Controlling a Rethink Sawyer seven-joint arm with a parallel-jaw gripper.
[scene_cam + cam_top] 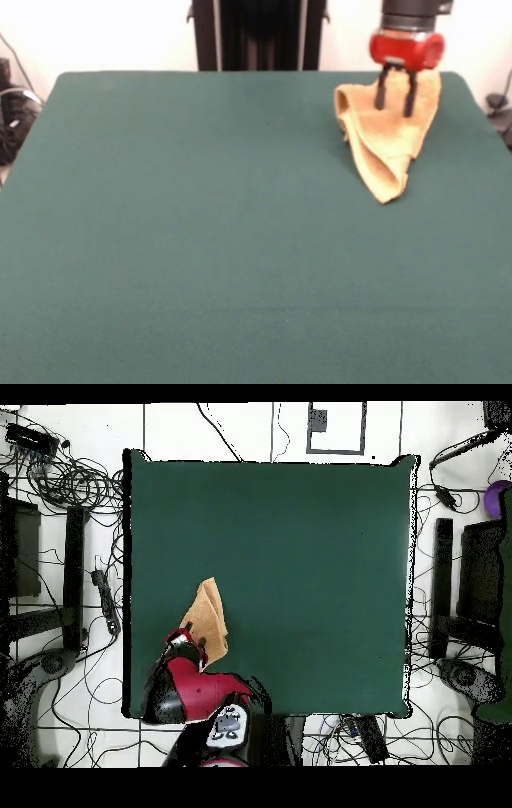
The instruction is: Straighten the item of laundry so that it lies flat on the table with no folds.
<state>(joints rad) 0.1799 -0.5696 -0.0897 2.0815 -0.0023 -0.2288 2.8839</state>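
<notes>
Up near the counter's [200, 240] far right corner in the front view, the towel [384, 144] lies crumpled and folded, tapering to a point toward the near side, with a rolled fold along its left edge. Above it hangs the pincer [395, 100], its two dark fingers [381, 94] pointing down with a gap between them, parted and gripping nothing; whether the tips touch the cloth cannot be told. From overhead, the towel [208, 620] sits close to the counter's [300, 534] left edge, toward the bottom, with the red arm [190, 684] reaching over its lower end.
</notes>
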